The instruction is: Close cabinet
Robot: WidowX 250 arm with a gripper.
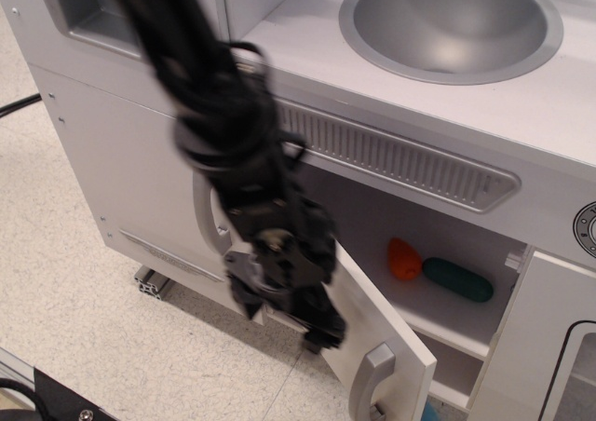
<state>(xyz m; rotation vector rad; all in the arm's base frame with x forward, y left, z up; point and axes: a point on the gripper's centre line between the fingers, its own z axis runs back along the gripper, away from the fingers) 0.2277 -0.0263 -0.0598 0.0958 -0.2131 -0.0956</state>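
Observation:
The cabinet (438,253) is a white compartment under the sink counter, and it stands open. Its white door (382,323) is swung out toward the camera, with the grey handle (366,382) at its lower free edge. An orange toy (403,259) and a green toy (457,279) lie on the inner shelf (456,314). My black gripper (312,323) hangs down from the upper left, right at the outer face of the door near its hinge side. It is blurred, so I cannot tell whether its fingers are open or shut.
A round metal sink (452,20) sits in the counter above a grey vent grille (400,156). The taller white door with a curved handle (201,216) is at the left, partly behind the arm. A windowed panel (559,346) is at the right. Speckled floor (84,328) lies below.

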